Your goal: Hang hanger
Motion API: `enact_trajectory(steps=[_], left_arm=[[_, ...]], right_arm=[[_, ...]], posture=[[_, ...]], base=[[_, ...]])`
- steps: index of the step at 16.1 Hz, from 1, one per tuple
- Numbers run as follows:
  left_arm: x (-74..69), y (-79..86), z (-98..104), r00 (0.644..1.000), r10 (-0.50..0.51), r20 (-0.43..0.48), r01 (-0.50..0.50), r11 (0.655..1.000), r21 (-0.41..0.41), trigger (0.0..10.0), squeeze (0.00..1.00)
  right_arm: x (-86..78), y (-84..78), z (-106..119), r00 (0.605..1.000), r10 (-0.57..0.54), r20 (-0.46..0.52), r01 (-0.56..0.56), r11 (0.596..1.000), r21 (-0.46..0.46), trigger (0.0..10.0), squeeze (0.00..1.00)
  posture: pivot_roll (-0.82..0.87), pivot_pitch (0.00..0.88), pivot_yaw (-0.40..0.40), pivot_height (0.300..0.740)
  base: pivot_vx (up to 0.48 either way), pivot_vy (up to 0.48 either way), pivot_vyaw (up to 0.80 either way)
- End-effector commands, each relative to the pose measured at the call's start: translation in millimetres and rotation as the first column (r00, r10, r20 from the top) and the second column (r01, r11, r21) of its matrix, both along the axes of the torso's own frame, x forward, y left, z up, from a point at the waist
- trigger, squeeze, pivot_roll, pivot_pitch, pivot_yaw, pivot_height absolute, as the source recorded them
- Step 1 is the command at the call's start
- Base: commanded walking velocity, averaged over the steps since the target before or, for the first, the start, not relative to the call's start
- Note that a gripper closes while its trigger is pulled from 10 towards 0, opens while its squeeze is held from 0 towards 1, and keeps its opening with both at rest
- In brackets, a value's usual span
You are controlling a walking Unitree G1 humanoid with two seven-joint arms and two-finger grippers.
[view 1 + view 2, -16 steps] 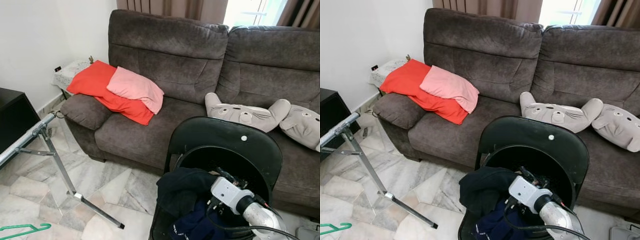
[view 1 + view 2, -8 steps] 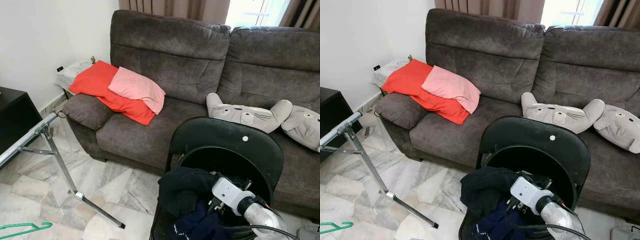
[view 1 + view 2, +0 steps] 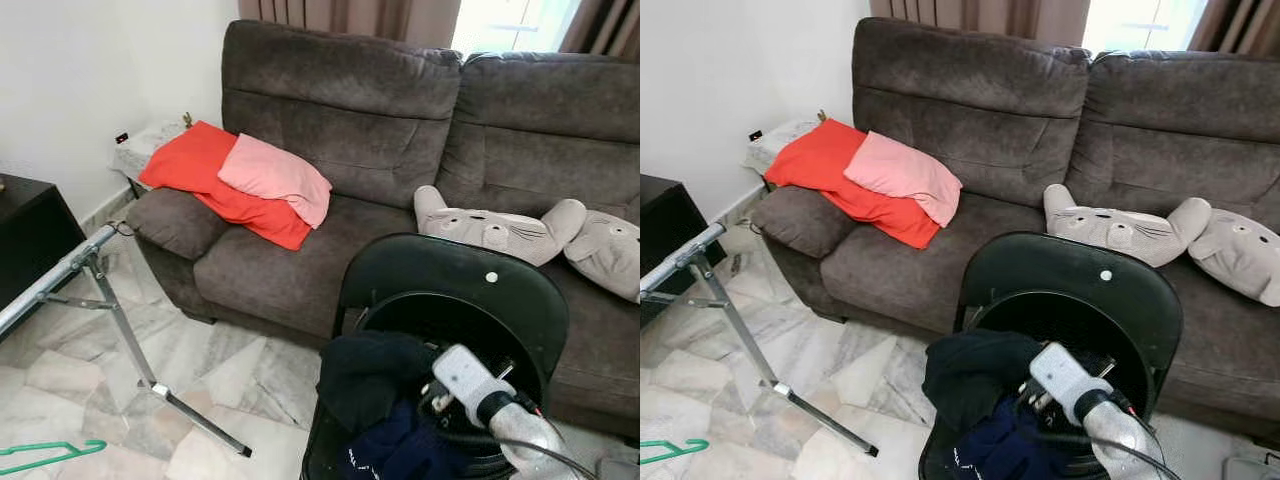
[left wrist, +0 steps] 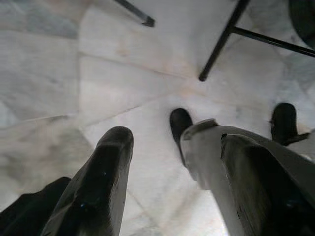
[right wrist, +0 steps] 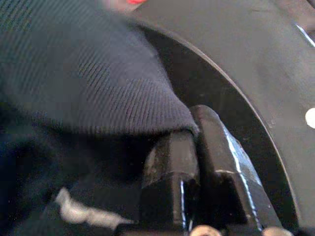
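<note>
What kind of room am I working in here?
Most likely a home living room: a grey sofa with pillows and plush cushions, curtains behind it, a marble-tile floor, and a metal rack on the left.

My right gripper (image 5: 189, 147) tips at the edge of dark clothes (image 5: 88, 73); green hanger (image 3: 50, 455) cut off by frame edge, well away from it.

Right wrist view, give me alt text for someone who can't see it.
The right gripper, fingers pressed together, pinches the edge of a dark ribbed garment at a round black tub on a black chair.
</note>
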State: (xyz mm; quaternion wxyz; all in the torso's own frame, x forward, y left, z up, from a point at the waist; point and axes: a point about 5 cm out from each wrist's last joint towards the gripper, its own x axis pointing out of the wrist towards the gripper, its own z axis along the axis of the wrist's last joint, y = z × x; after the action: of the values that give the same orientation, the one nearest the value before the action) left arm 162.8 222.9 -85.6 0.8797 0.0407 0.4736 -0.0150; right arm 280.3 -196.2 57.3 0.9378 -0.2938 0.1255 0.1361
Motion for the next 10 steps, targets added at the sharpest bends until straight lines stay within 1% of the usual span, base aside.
enact_trajectory(steps=[1, 2, 3, 4, 5, 6, 7, 8, 9, 10], left_arm=[[-2.7, 1.4, -1, 1.0, 0.002, -0.01, -0.002, 1.0, -0.01, 10.0, 0.0], [-2.2, 1.6, -1, 1.0, 0.002, -0.01, -0.002, 1.0, -0.01, 10.0, 0.0], [-0.9, -2.2, -1, 1.0, -0.001, -0.009, 0.001, 1.0, -0.015, 10.0, 0.0], [-0.6, -4.5, -1, 1.0, -0.003, -0.01, 0.003, 1.0, -0.018, 10.0, 0.0], [-1.2, -7.8, -2, 1.0, -0.008, -0.014, 0.008, 1.0, -0.018, 10.0, 0.0], [-1.6, -12.6, -4, 1.0, -0.014, -0.018, 0.013, 1.0, -0.018, 10.0, 0.0], [-2.0, -20.4, -5, 1.0, -0.019, -0.021, 0.018, 1.0, -0.023, 10.0, 0.0], [-2.3, -25.3, -6, 0.999, -0.022, -0.024, 0.021, 0.999, -0.027, 10.0, 0.0], [-1.9, -28.2, -7, 0.999, -0.023, -0.027, 0.022, 0.999, -0.027, 10.0, 0.0], [-1.8, -28.3, -7, 0.999, -0.023, -0.029, 0.022, 0.999, -0.026, 10.0, 0.0]], right_arm=[[9.3, -3.8, 19, 0.993, -0.092, 0.071, 0.084, 0.99, 0.114, 0.0, 0.0], [14.4, -5.7, 30, 0.98, -0.166, 0.106, 0.141, 0.968, 0.21, 0.0, 0.0], [20.2, -7.1, 44, 0.958, -0.252, 0.135, 0.194, 0.919, 0.344, 0.0, 0.0], [23.4, -7.2, 52, 0.943, -0.301, 0.14, 0.216, 0.877, 0.43, 0.0, 0.0], [27.1, -5.7, 61, 0.929, -0.347, 0.129, 0.231, 0.814, 0.533, 0.0, 0.0], [30.0, -3.7, 68, 0.918, -0.383, 0.101, 0.24, 0.741, 0.628, 0.0, 0.0], [33.1, -1.6, 76, 0.906, -0.416, 0.082, 0.244, 0.669, 0.703, 0.0, 0.0], [35.5, 2.0, 85, 0.902, -0.427, 0.068, 0.228, 0.605, 0.763, 0.0, 0.0], [37.2, 5.6, 95, 0.903, -0.423, 0.077, 0.211, 0.59, 0.78, 0.0, 0.0], [37.9, 6.3, 101, 0.899, -0.429, 0.085, 0.204, 0.584, 0.786, 0.0, 0.0]], posture=[[-0.03, 0.03, 0.016, 0.74], [-0.03, 0.029, 0.018, 0.74], [-0.03, 0.028, 0.019, 0.74], [-0.03, 0.028, 0.019, 0.74], [-0.03, 0.026, 0.018, 0.74], [-0.03, 0.026, 0.018, 0.74], [-0.03, 0.024, 0.017, 0.74], [-0.03, 0.024, 0.017, 0.74], [-0.03, 0.02, 0.017, 0.74], [-0.03, 0.02, 0.017, 0.74]], base=[[0.0, 0.0, 0.0], [0.0, 0.0, 0.0], [0.0, 0.0, 0.0], [0.0, 0.0, 0.0], [0.0, 0.0, 0.0], [0.0, 0.0, 0.0], [0.0, 0.0, 0.0], [0.0, 0.0, 0.0], [0.0, 0.0, 0.0], [0.0, 0.0, 0.0]])
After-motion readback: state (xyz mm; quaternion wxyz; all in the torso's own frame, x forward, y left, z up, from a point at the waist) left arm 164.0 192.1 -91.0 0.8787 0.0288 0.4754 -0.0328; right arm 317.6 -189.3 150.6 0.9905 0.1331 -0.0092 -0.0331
